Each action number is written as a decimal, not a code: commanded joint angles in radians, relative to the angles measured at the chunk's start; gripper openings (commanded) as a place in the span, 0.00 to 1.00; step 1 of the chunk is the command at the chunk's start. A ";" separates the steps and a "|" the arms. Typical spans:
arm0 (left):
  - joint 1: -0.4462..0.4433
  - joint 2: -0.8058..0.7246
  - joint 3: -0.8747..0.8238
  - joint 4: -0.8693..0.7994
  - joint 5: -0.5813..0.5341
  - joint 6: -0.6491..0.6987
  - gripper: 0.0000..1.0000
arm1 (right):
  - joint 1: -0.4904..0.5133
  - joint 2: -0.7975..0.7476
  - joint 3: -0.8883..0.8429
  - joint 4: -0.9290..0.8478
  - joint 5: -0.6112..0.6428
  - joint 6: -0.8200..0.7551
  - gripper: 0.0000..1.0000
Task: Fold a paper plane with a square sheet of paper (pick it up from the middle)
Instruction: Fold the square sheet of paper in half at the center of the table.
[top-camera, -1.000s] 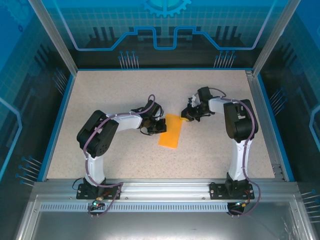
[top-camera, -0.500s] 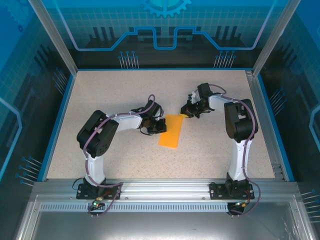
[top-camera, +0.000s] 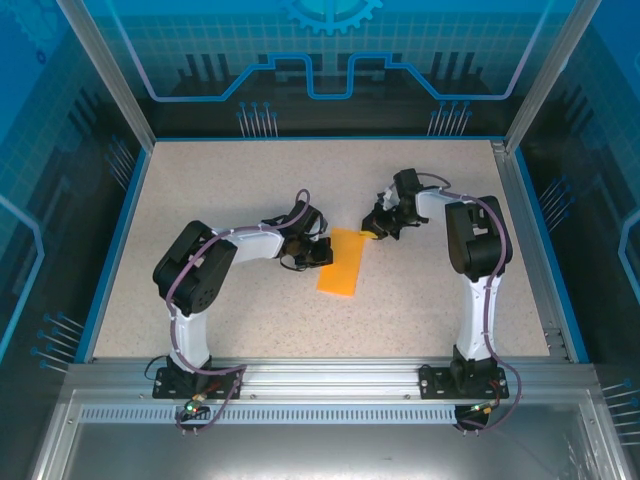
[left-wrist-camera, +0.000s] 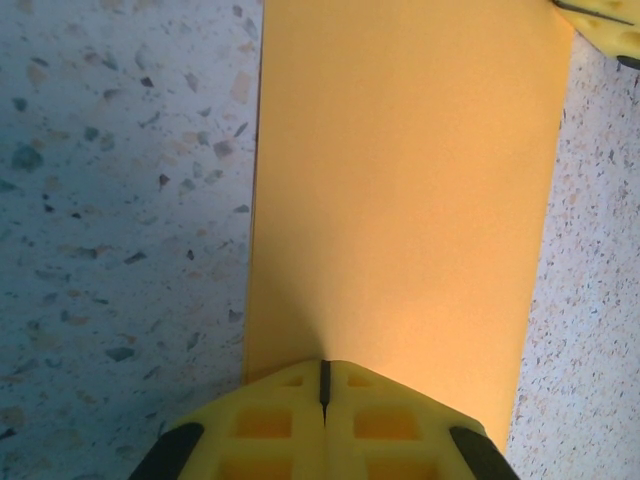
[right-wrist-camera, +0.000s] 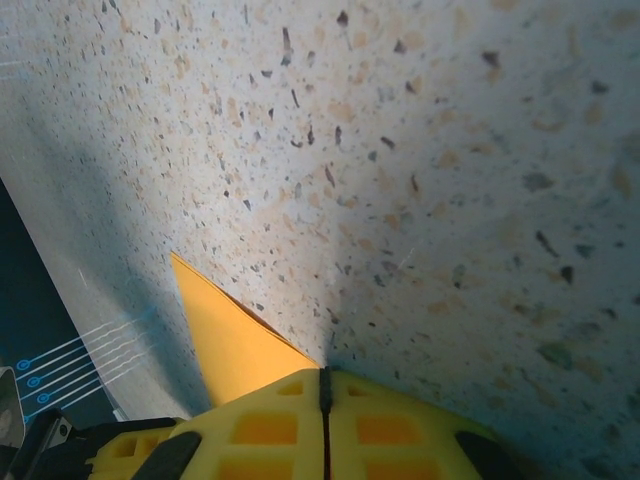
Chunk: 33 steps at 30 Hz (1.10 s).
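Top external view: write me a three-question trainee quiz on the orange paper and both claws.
1. True or false: the orange-yellow paper sheet is already a pointed dart.
2. Pick one: the left claw is A) open, B) shut.
3. Short answer: which corner of the sheet is nearest the right claw?
Key: 1 false, it is a plain rectangle on the speckled table; 2 B; 3 the far right corner.

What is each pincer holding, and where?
The left pincer is shut at an edge of the orange paper, right pincer at its corner; actual grip cannot be told.
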 joint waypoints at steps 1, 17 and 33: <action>-0.022 0.055 -0.054 -0.107 -0.034 -0.003 0.00 | 0.001 -0.024 -0.007 -0.014 -0.024 0.016 0.09; -0.022 0.058 -0.039 -0.095 -0.016 -0.014 0.00 | 0.155 -0.529 -0.479 0.204 0.098 0.072 0.10; -0.022 0.048 -0.060 -0.090 -0.015 -0.014 0.00 | 0.326 -0.450 -0.660 0.366 0.114 0.179 0.07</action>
